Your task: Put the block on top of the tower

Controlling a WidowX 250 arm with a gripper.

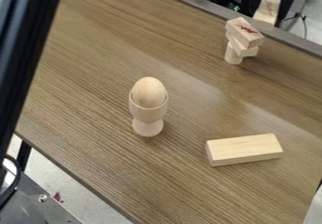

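Note:
A pale rectangular wooden block (244, 148) lies flat on the table at the lower right. The small tower (243, 45) stands near the table's far edge at the upper right: a round wooden piece at its base, with blocks stacked crosswise above it. Its upper block (245, 32) has a dark red mark on it. Just behind and to the right, another light wooden block (268, 10) shows at the far edge; whether it touches the tower I cannot tell.
A wooden egg (149, 92) sits in a wooden egg cup (148, 116) left of the flat block, between it and a thick black bar (24, 49) along the left side. The brown table (94, 77) has a grey far rim, with dark equipment beyond.

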